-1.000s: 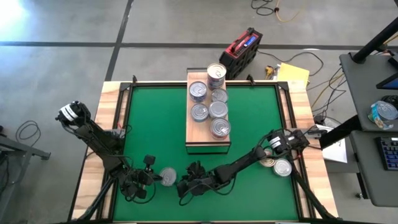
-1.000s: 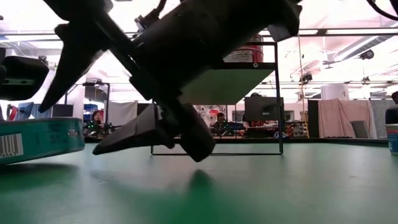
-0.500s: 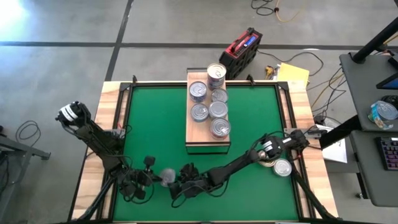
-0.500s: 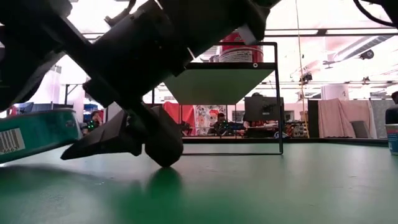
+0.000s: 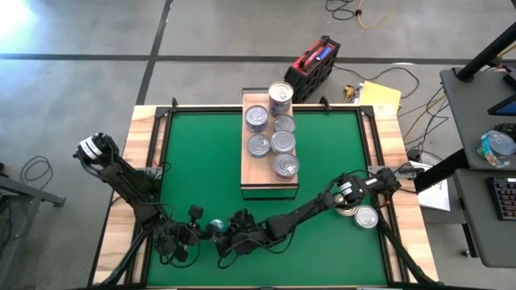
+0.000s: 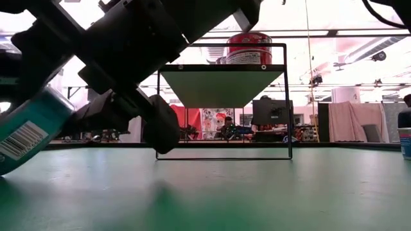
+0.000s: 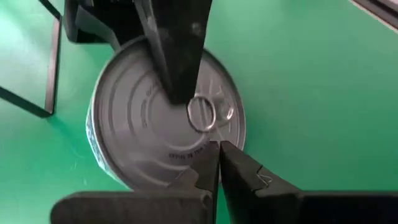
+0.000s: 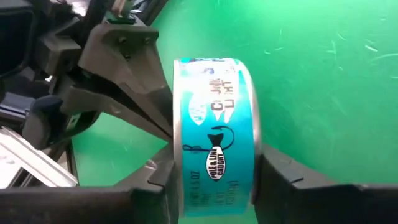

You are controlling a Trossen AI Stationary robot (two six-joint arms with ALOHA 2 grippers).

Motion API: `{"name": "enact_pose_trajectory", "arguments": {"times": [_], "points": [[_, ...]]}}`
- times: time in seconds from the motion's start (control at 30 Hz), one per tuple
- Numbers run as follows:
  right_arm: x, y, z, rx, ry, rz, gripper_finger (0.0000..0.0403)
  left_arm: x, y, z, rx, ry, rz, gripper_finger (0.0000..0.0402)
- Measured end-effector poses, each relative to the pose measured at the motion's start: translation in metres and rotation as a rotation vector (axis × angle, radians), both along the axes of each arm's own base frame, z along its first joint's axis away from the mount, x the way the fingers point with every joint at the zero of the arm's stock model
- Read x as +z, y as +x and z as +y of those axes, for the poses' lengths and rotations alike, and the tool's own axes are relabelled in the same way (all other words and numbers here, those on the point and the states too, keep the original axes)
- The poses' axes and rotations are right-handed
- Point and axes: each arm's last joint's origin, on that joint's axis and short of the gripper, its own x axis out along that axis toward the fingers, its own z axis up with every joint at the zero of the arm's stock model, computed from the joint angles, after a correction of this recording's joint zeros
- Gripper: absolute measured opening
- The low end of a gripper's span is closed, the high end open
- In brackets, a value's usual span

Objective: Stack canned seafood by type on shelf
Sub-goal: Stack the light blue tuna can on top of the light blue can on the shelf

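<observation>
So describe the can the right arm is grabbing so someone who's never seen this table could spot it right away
Start at the green mat and go to its near edge, in front of the wooden shelf of cans. There both arms meet, and the right end effector clamps a teal-labelled can. Unlike the other cans, it is tipped on its edge, with the shut left end effector at its lid.

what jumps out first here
Near the mat's front edge, the right end effector clamps a teal-labelled tin tipped on its side. The shut left end effector touches its silver lid. Behind them, a shelf carries six tins, and two more tins lie at the right edge.
</observation>
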Motion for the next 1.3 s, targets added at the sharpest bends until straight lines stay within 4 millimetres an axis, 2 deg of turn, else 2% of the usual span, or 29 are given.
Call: {"name": "enact_pose_trajectory", "arguments": {"times": [0.23, 0.37, 0.63, 0.8, 0.93, 1.07, 1.13, 1.3], "points": [[0.004, -0.004, 0.006, 0.032, -0.023, 0.016, 0.0131, 0.013, 0.005, -0.010, -0.027, 0.035, -0.022, 0.0000], [0.021, -0.011, 0.011, 0.074, -0.012, 0.041, 0.0131, 0.025, 0.007, -0.019, -0.041, 0.087, 0.010, 0.0000], [0.074, -0.039, 0.012, 0.115, -0.040, 0.138, 0.0131, 0.051, 0.001, -0.035, -0.047, 0.275, -0.054, 0.0000], [0.132, -0.064, -0.001, 0.151, -0.071, 0.155, 0.0131, 0.054, -0.005, -0.033, -0.023, 0.389, -0.130, 0.0000], [0.185, -0.082, -0.028, 0.175, -0.107, 0.104, 0.0131, 0.057, -0.003, -0.029, -0.032, 0.438, -0.135, 0.0000], [0.232, -0.105, -0.078, 0.127, -0.160, 0.105, 0.0131, 0.061, 0.003, -0.020, 0.007, 0.531, -0.158, 0.0000], [0.249, -0.116, -0.107, 0.104, -0.188, 0.122, 0.0131, 0.064, 0.006, -0.013, 0.046, 0.578, -0.164, 0.0000], [0.274, -0.130, -0.179, 0.112, -0.195, 0.123, 0.0131, 0.075, 0.015, 0.014, 0.142, 0.629, -0.135, 0.0000]]}}
